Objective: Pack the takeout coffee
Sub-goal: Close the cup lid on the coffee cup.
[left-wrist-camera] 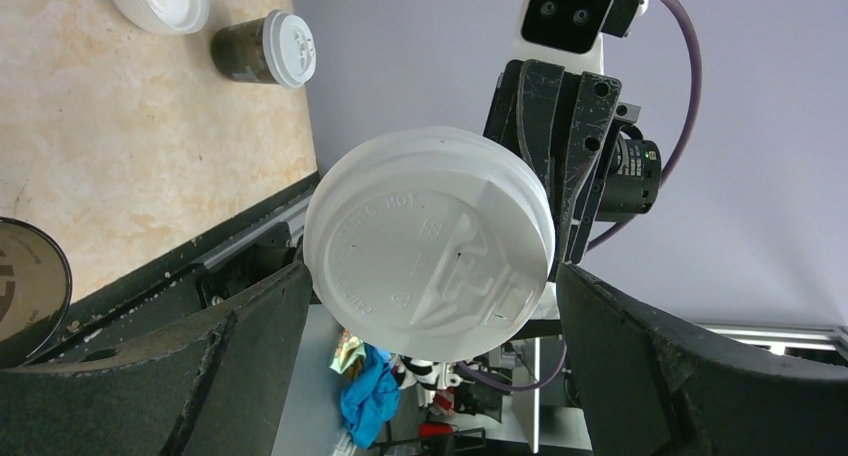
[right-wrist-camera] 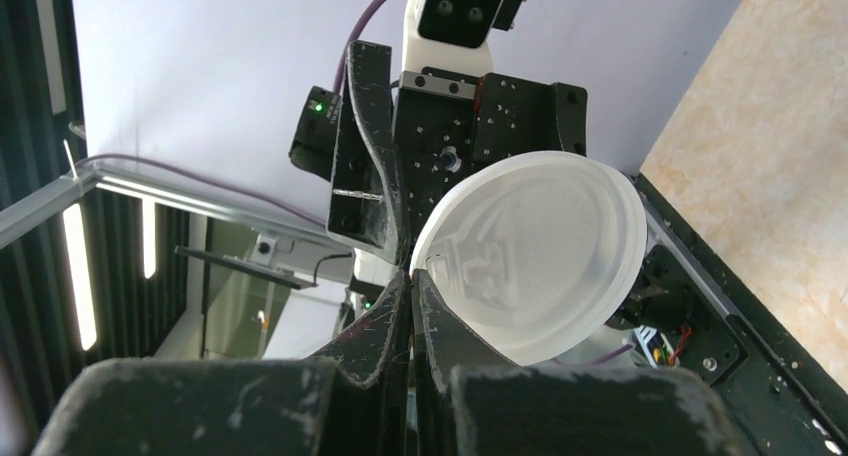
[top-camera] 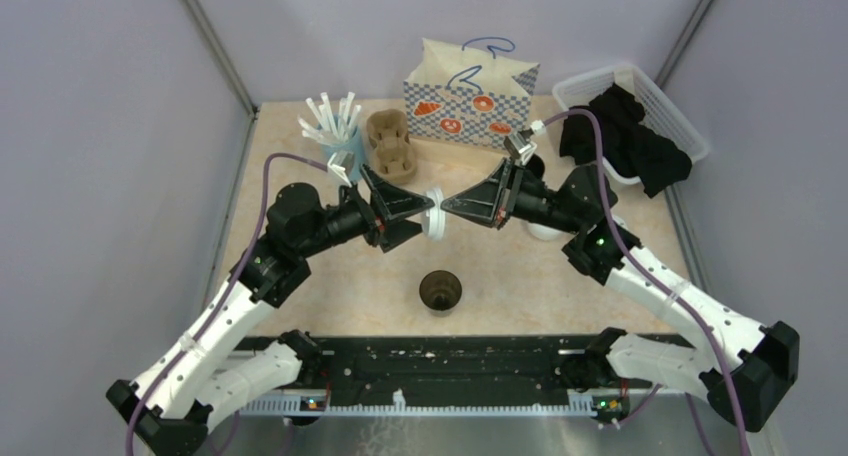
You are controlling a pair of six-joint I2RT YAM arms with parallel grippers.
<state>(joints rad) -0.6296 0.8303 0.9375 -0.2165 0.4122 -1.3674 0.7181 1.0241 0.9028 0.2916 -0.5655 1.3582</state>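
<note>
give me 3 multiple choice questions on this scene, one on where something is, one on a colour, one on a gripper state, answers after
1. Where on the table is the lidless cup?
A far left corner
B near the middle, toward the near edge
C far right corner

2. What colour is the lid held up in the air?
A black
B brown
C white

3. How is the left gripper?
A open, jaws either side of the lid
B shut on the lid
C shut on nothing

Answers:
1 B, the top view shows it standing alone there.
2 C, it looks white in every view.
3 A, its jaws stand wide, and only the right gripper pinches the rim.
</note>
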